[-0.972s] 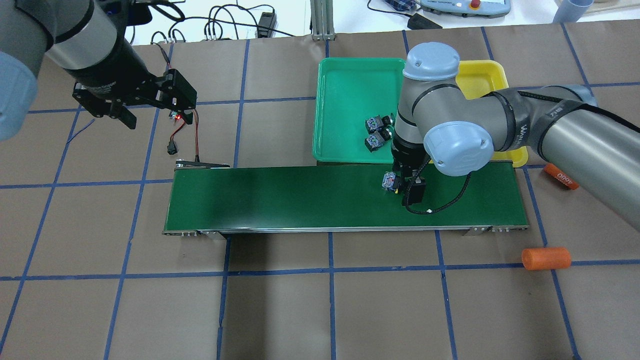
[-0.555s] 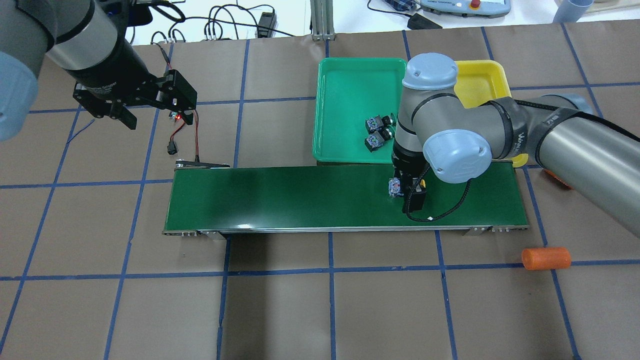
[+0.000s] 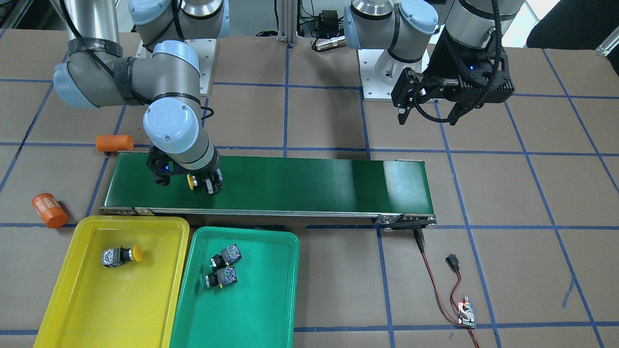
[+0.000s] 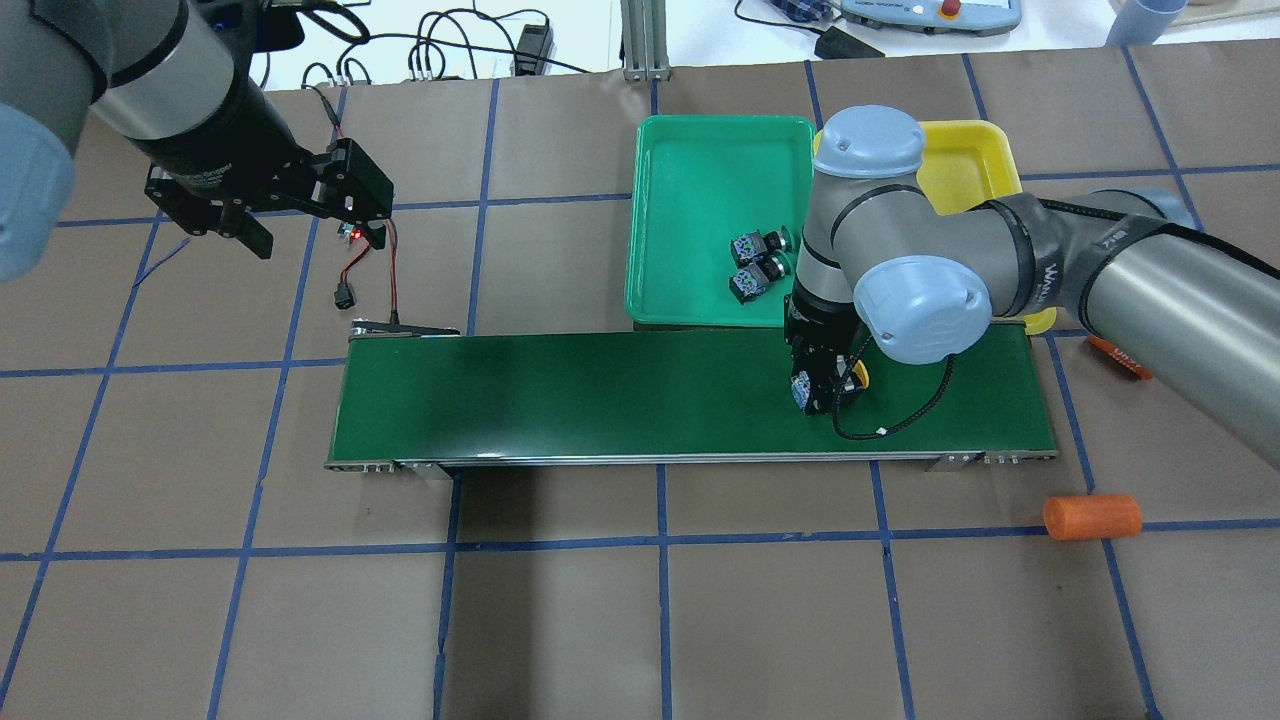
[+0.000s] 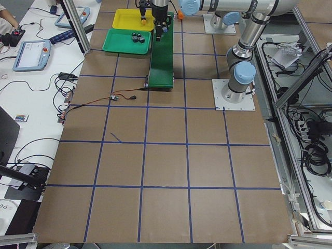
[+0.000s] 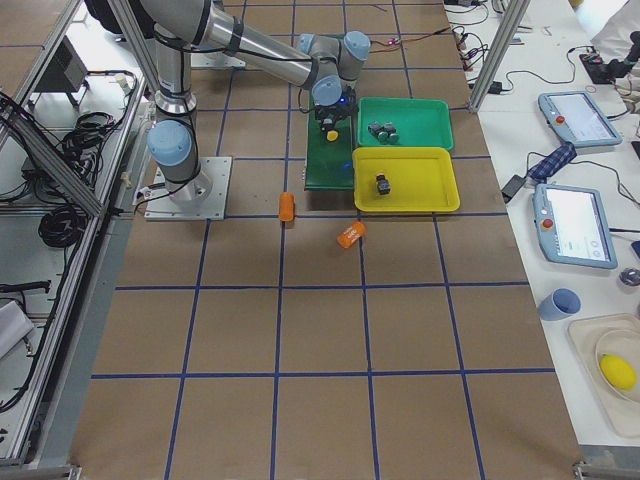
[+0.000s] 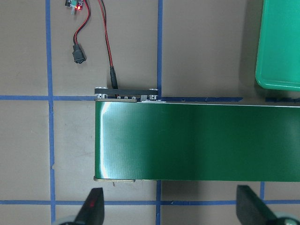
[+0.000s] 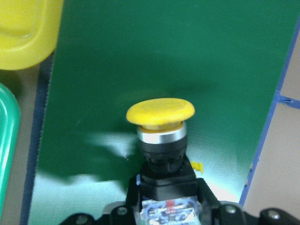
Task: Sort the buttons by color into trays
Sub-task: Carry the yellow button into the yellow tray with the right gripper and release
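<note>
Nearest the operators' side, the yellow tray and the green tray lie on the tabletop, long edges just beside each other. The yellow tray holds one yellow push-button on its side, cap toward the green tray. The green tray holds a green push-button and a second green push-button, both on their sides, close together in the half nearer the belt. A small circuit board with red and black leads lies well apart from the trays. An orange cylinder marked 4680 lies near the yellow tray's outer corner. Beyond the trays runs the dark-green conveyor belt. Over its end by the yellow tray, the right gripper points down, jaws pinching the body of a second yellow push-button, cap projecting sideways; contact with the belt cannot be determined. A second orange cylinder lies just behind that end. Farthest, the left gripper hangs above the tabletop by the belt's opposite end, jaws spread.
</note>
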You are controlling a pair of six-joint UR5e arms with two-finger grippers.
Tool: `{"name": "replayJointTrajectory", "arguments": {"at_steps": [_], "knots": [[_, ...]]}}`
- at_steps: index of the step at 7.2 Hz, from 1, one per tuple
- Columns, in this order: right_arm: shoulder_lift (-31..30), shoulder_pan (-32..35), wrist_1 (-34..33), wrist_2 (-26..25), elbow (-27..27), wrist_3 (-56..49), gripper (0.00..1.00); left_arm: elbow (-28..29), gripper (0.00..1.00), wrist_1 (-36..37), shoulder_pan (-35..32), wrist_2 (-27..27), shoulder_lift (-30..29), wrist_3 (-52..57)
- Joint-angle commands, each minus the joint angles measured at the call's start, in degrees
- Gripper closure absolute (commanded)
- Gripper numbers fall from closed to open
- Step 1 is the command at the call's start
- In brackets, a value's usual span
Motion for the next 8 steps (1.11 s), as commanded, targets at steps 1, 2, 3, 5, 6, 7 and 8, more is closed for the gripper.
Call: {"name": "replayJointTrajectory", "arguments": {"at_steps": [1,2,3,5,6,7,8], "knots": [[-0.4,-0.2,0.3,-0.5,-2.7,-1.1,1.00,0.2,0.00,0.4,0.0,0.0,-0.2,0.0],[-0.5,-0.3,1.4,-0.8,-5.3,-3.4,1.00,0.0,0.00,0.4,0.0,0.0,-0.1,0.0],[0.0,-1.5,1.7,-4.0,-7.5,-9.8,1.00,0.2,0.00,0.6,0.1,0.0,-0.2,0.0],[0.8,-8.1,-1.3,-5.7,-10.1,-26.5,1.00,-0.1,0.00,0.6,0.1,0.0,-0.1,0.0],[3.5,-10.8,-4.9,-5.7,-11.8,-34.9,1.00,-0.1,0.00,0.6,0.1,0.0,0.0,0.0],[8.3,-12.1,-8.7,-5.2,-13.7,-36.2,1.00,-0.1,0.00,0.6,0.1,0.0,0.0,0.1],[11.6,-12.1,-10.3,-5.2,-15.4,-36.3,1.00,-0.2,0.00,0.5,0.1,0.1,0.1,0.1]]}}
